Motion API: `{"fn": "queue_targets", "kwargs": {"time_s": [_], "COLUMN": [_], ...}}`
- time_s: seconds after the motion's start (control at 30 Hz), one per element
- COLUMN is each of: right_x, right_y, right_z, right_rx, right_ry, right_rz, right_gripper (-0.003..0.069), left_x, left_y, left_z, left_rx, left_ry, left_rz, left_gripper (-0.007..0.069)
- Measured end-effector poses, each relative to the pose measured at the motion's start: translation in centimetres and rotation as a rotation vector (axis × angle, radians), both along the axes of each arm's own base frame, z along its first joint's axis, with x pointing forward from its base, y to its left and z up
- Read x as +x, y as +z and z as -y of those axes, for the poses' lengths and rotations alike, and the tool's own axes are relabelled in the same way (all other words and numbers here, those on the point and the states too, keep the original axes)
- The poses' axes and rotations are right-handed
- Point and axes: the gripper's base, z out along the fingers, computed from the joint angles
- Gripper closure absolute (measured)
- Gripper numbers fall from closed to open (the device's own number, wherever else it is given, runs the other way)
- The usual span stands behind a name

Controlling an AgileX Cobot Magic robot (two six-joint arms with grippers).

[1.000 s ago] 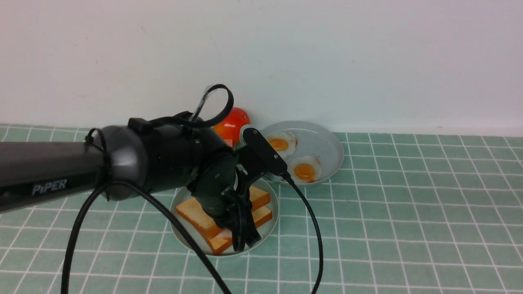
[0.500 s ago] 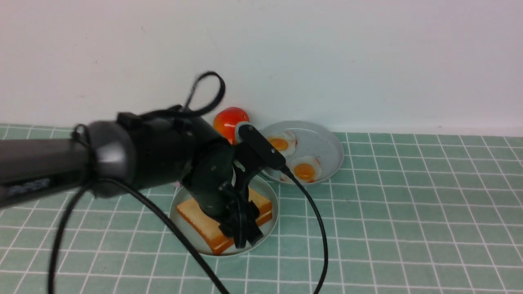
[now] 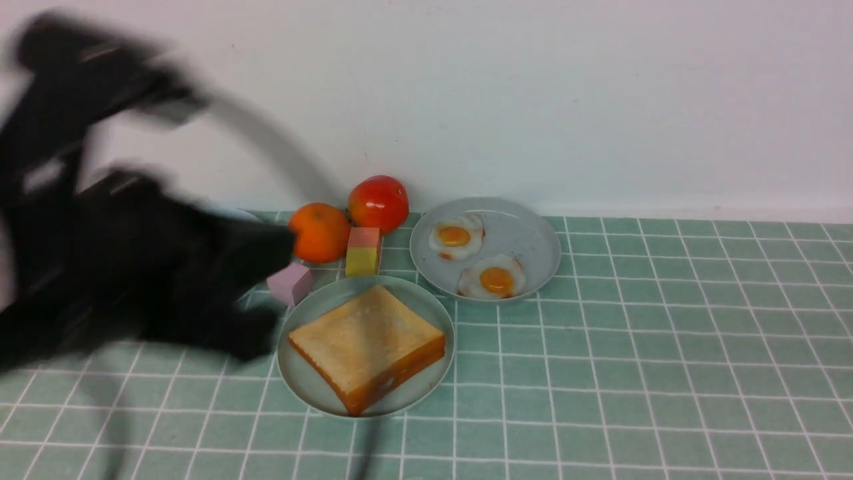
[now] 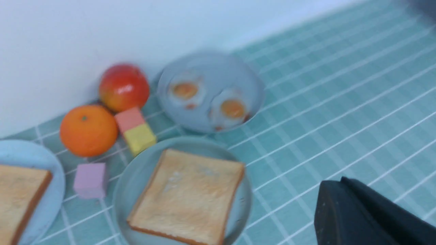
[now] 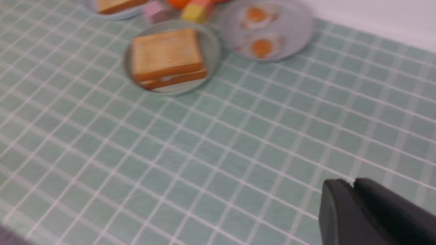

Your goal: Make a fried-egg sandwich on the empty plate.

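Left end effector and right end effector were closed, empty; the blurred left arm might clip the mint-green plate, skewing the fried-egg sandwich.

The left jaws show as a dark mass, closed together with nothing between them, above the green-tiled desk. Nearest them, though apart, lies the mint-green plate carrying the fried-egg sandwich, of which both toast slices can be seen. Farther from the jaws, by the white wall, a grey-blue plate holds two fried eggs. Beyond the sandwich sit a yellow block touching a pink block, an orange, a red tomato and a lilac cube. On the left, a pale blue plate bears another toast slice. Everything is slightly blurred.
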Motion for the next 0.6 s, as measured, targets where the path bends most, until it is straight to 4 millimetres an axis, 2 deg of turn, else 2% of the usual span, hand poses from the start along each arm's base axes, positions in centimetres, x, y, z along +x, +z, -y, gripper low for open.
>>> {"fn": "queue_targets", "kwargs": {"time_s": [0.03,0.1,0.13,0.17,0.23,0.3,0.33,0.5,0.6], "right_x": [-0.5,-2.2,-2.3,-3.5,-4.2,-5.5,-5.7,-5.1,-2.9], "right_y": [0.0,-0.1,-0.1,-0.2,-0.5,-2.0,-2.7,-5.2,-7.1], "right_z": [0.4,1.5,1.6,2.4,2.8,3.8,4.1,4.3,3.5], "right_rx": [0.005,0.030,0.027,0.053,0.064,0.082,0.084,0.138,0.209], "right_ry": [-0.021,-0.064,-0.070,-0.101,-0.119,-0.175,-0.194,-0.261,-0.297], "right_rz": [0.015,0.051,0.057,0.091,0.110,0.143,0.148,0.167,0.196], "right_gripper": [0.0585,0.0585,0.0585,0.0584,0.0584,0.0584,0.0584,0.0584,0.0583], "left_x": [-1.1,-4.5,-4.5,-6.4,-7.3,-9.0,-9.3,-10.0,-9.9], "left_y": [-0.6,-3.0,-3.5,-5.9,-7.1,-9.9,-10.6,-12.4,-12.9], "left_z": [-0.8,-3.4,-3.4,-4.9,-5.5,-6.8,-7.1,-7.6,-7.6], "left_rx": [-0.030,-0.128,-0.124,-0.190,-0.219,-0.301,-0.323,-0.386,-0.392], "left_ry": [-0.003,-0.010,-0.010,-0.015,-0.017,-0.023,-0.025,-0.025,-0.021], "left_rz": [0.024,0.108,0.103,0.160,0.193,0.289,0.315,0.342,0.288], "left_gripper": [0.0638,0.0638,0.0638,0.0638,0.0638,0.0638,0.0638,0.0638,0.0638]}}
